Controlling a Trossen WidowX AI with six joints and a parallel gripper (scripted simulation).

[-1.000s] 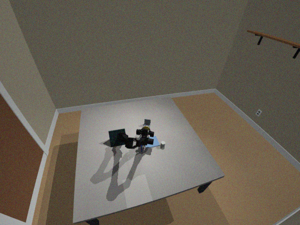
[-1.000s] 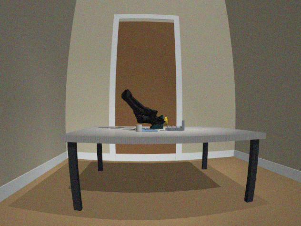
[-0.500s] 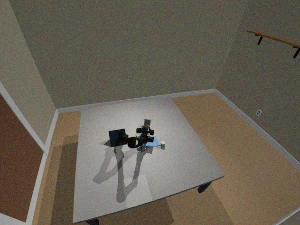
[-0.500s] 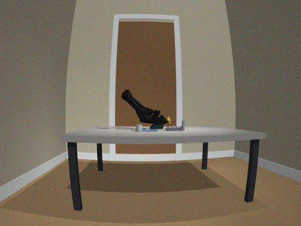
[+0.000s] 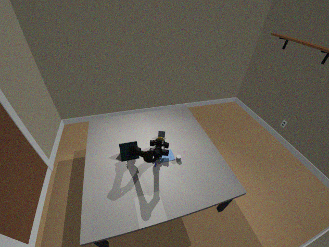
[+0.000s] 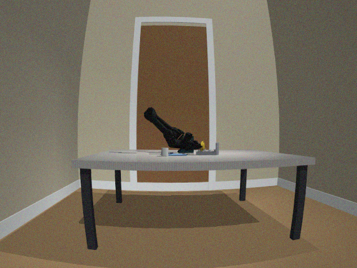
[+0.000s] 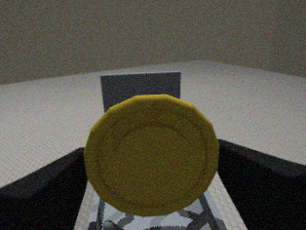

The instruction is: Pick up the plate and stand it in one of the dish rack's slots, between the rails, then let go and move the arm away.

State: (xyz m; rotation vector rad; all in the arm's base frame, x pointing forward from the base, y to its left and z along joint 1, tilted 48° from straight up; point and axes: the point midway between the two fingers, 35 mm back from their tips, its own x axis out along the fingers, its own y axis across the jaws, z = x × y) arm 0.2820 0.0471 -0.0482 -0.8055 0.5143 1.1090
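The yellow plate (image 5: 160,138) (image 6: 202,145) (image 7: 152,166) is held upright, its broad face towards the wrist camera. My gripper (image 7: 151,151) is shut on the plate's left and right edges in the wrist view. The grey dish rack (image 5: 161,133) (image 6: 206,153) (image 7: 141,87) has a low base and a tall panel at its far end. In the exterior view the plate is above the base, on the arm's side of the tall panel, its lower edge close to the rack. The plate hides most of the rails, and I cannot tell whether it is in a slot.
A blue flat mat (image 5: 169,158) (image 6: 177,154) lies on the table (image 5: 191,186) (image 6: 259,160) beside the arm. A white cup (image 5: 178,157) (image 6: 164,151) stands by the mat. A small blue object (image 5: 155,164) is near it. A dark square panel (image 5: 128,153) is at the arm's other end.
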